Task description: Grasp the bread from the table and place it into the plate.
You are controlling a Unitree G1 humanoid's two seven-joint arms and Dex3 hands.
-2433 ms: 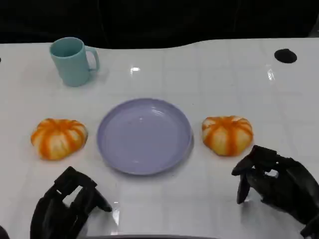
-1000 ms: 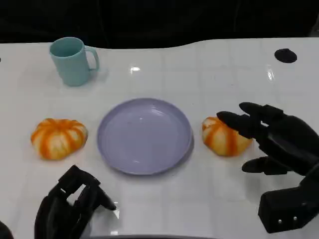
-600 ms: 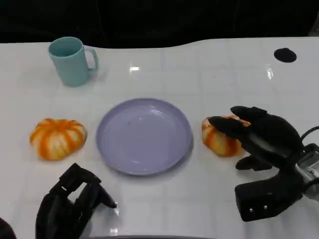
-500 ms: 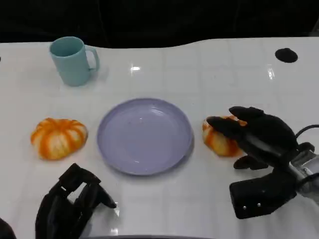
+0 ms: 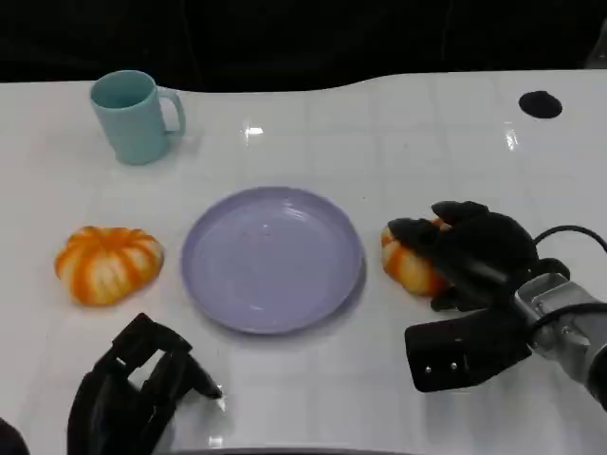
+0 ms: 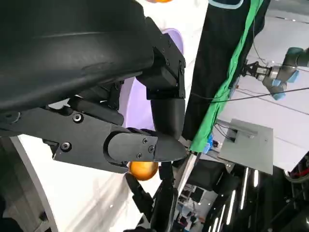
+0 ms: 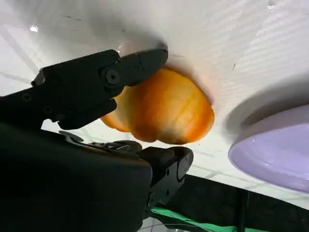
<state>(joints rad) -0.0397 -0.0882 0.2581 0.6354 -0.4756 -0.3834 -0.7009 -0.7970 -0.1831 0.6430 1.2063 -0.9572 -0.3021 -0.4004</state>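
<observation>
right bread (image 5: 410,268): mostly covered by the right hand (image 5: 474,251) in the head view; just an orange-and-cream strip showed on the side facing the plate (image 5: 272,258).
right bread, wrist view (image 7: 164,113): its far side was in plain view between the open black fingers (image 7: 96,82).
plate, right wrist view (image 7: 277,157): cut off by the picture's edge.
right hand's grip: contact under the bread could not be told.
left hand (image 5: 133,393): cut off by the lower edge, below the plate; it held nothing.
dark round mark (image 5: 541,104), well beyond the plate: too small to identify.
</observation>
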